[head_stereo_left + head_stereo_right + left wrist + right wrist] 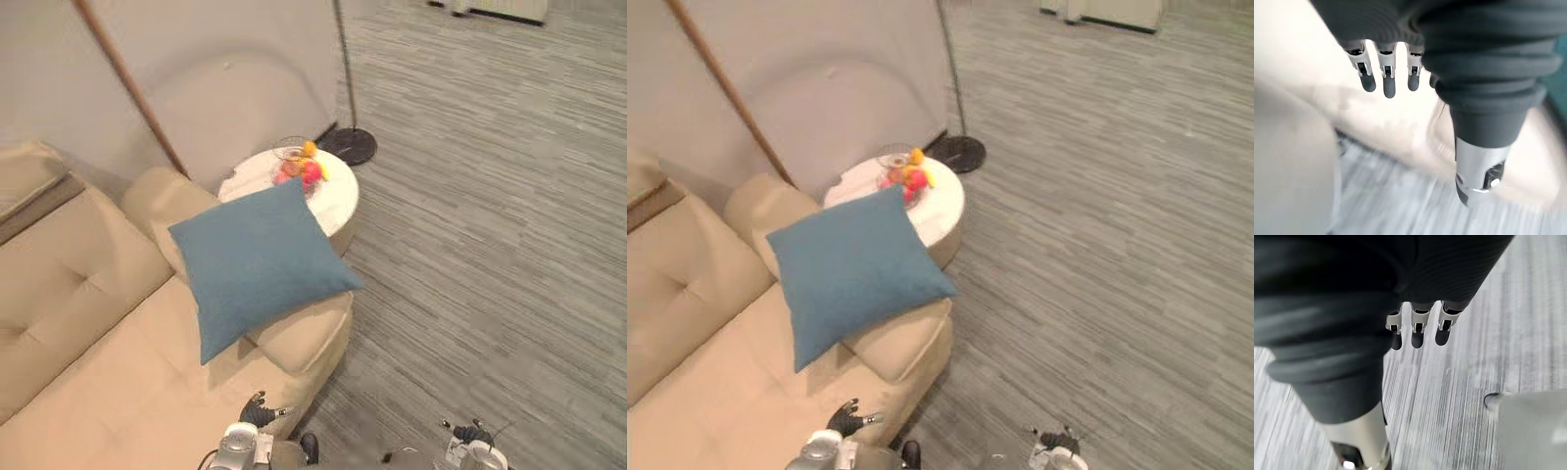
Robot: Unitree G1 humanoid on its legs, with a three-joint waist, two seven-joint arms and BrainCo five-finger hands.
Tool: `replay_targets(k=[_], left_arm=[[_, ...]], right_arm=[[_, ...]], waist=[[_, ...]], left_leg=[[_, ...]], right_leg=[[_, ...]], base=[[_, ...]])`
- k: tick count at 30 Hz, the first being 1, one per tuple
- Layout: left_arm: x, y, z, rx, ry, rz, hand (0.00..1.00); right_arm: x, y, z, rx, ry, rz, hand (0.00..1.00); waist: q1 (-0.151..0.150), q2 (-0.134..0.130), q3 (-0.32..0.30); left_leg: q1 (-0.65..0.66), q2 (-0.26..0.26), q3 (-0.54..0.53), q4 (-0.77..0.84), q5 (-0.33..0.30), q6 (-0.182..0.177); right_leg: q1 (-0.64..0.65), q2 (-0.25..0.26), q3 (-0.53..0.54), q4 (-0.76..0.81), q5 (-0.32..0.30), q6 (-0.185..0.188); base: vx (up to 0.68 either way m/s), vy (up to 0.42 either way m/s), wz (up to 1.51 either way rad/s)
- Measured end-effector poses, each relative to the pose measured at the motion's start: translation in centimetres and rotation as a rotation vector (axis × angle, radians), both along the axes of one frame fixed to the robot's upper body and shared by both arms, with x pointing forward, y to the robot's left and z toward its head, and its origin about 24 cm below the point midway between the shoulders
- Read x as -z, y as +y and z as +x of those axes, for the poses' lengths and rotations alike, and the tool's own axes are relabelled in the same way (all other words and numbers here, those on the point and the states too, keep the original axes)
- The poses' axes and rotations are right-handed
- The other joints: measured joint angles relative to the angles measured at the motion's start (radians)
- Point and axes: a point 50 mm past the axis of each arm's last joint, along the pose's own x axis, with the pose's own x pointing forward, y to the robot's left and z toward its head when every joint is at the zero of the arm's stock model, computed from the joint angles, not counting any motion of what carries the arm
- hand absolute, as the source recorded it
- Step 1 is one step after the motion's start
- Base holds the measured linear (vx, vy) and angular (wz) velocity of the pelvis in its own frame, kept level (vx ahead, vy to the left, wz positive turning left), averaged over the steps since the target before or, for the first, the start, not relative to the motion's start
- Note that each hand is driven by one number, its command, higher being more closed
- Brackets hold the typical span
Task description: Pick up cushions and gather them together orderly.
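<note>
A blue cushion (260, 259) leans tilted on the armrest (299, 338) of the beige sofa (88, 392), one corner pointing at the side table. A beige cushion (29, 171) lies on top of the sofa back at the far left. My left hand (257, 409) hangs low over the sofa's front corner, well below the blue cushion; its fingers (1388, 81) are straight and hold nothing. My right hand (472, 432) hangs above the carpet to the right, with its fingers (1420, 328) straight and empty too.
A round white side table (333, 201) with a wire bowl of fruit (302, 168) stands just beyond the armrest. Behind it are a black floor lamp base (348, 146) and a slanted wooden pole (127, 83) against the wall. Grey striped carpet (490, 245) spreads to the right.
</note>
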Motion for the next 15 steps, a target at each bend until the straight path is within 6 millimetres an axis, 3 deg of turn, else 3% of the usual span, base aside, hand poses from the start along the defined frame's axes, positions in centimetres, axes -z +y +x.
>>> replay_targets(k=[1, 3, 6, 7, 8, 9, 10, 12, 15], left_arm=[[0.05, 0.0, -0.16, 0.003, 0.004, 0.002, 0.0], [0.01, 0.89, -0.33, 0.0, 0.006, 0.025, 0.0], [0.01, 0.69, -0.26, -0.004, 0.004, 0.019, 0.0], [0.0, 0.52, -0.18, -0.002, 0.002, 0.015, 0.0], [-0.1, 0.63, 0.08, 0.008, -0.004, 0.022, 0.0], [-0.2, 0.9, 0.35, 0.017, -0.009, 0.033, 0.0], [-0.06, 0.09, 0.27, 0.04, -0.001, 0.021, 0.0], [0.11, 0.01, -0.09, 0.044, 0.014, 0.025, 0.0], [-0.02, 0.15, 0.18, 0.011, -0.002, 0.02, 0.0]], right_arm=[[0.08, 0.28, 0.0, -0.002, -0.001, 0.008, 0.0], [0.3, 1.18, 0.01, -0.014, -0.001, 0.035, 0.0], [0.0, 0.78, 0.67, -0.021, -0.02, 0.019, 0.0], [0.01, 0.83, 0.67, -0.023, -0.02, 0.019, 0.0], [0.08, 1.01, 0.6, -0.024, -0.018, 0.023, 0.0], [0.19, 1.18, 0.38, -0.019, -0.013, 0.029, 0.0], [0.22, 0.82, 0.02, 0.001, -0.003, 0.025, 0.0], [0.14, 0.59, 0.11, 0.018, -0.006, 0.021, 0.0], [0.13, 0.41, 0.0, 0.025, -0.001, 0.015, 0.0]], waist=[[-0.002, -0.003, -0.003], [-0.004, -0.003, -0.014], [-0.006, 0.028, -0.005], [-0.007, 0.034, -0.006], [-0.011, 0.021, -0.007], [-0.015, 0.003, -0.001], [-0.021, 0.026, 0.006], [-0.022, 0.039, 0.001], [-0.025, 0.032, -0.005]], left_leg=[[0.007, -0.001, -0.015, 0.0, -0.003, 0.005], [0.028, 0.013, -0.077, -0.019, -0.005, 0.008], [0.045, 0.065, -0.166, -0.045, -0.002, 0.003], [0.045, 0.084, -0.193, -0.061, 0.003, -0.007], [0.036, 0.088, -0.205, -0.067, 0.01, -0.021], [0.029, 0.074, -0.206, -0.071, 0.014, -0.039], [0.03, 0.116, -0.174, -0.094, 0.025, -0.072], [0.032, 0.141, -0.122, -0.109, 0.042, -0.096], [0.049, 0.165, -0.102, -0.138, 0.088, -0.127]], right_leg=[[-0.019, -0.002, 0.018, 0.043, 0.011, -0.002], [-0.061, 0.034, 0.065, 0.087, -0.039, -0.017], [-0.078, 0.127, 0.09, -0.094, -0.072, -0.029], [-0.088, 0.16, 0.126, -0.212, -0.062, -0.031], [-0.076, 0.173, 0.175, -0.38, -0.007, -0.026], [-0.051, 0.16, 0.188, -0.495, 0.118, -0.027], [-0.015, 0.188, 0.15, -0.534, 0.14, -0.057], [0.003, 0.203, 0.114, -0.548, 0.138, -0.066], [0.074, 0.221, 0.052, -0.585, 0.129, -0.081]], base=[[0.32, -0.048, 1.1], [0.21, -0.079, 0.79], [0.16, -0.162, 0.86], [0.14, -0.22, 0.92], [0.16, -0.297, 1.11], [0.15, -0.309, 1.12], [0.13, -0.25, 0.82], [0.13, -0.178, 0.48], [0.11, -0.15, 0.71]])
